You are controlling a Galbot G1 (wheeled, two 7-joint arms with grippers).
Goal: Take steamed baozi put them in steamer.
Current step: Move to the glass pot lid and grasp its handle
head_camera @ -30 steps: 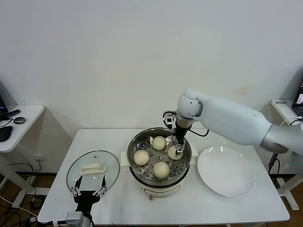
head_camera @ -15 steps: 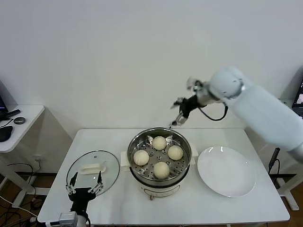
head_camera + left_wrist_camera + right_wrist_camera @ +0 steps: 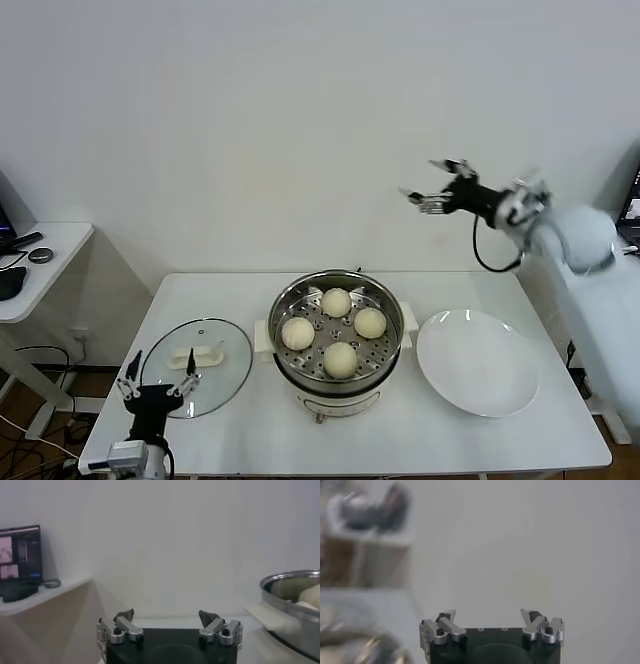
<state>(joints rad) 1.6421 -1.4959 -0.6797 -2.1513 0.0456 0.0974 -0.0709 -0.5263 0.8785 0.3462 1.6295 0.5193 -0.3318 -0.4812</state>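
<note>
R gripper [image 3: 432, 196] has swung up and away, fingers spread w/ nothing in them — all four steamed baozi [image 3: 341, 359] sit in the steamer [image 3: 338, 378], plate [image 3: 478, 362] bare, so job looks done; L gripper [image 3: 157, 377], fingers open too, idles by the bench edge.

Steamed baozi [image 3: 340, 359]: four, smooth cream-white, no markings; steamer [image 3: 290, 366]: shiny silver steel wall, inner tray silver with a regular pattern of small dark perforations, base and side handles white. Plate [image 3: 478, 362]: plain glossy white; glass lid [image 3: 225, 360]: clear with a thin silver rim and a cream-white handle; table [image 3: 420, 438]: flat white, wall behind it off-white. Left gripper [image 3: 156, 380] and right gripper [image 3: 438, 187]: black bodies with silver metal fingers, right arm [image 3: 580, 250] shell pale grey-white with a black cable.
</note>
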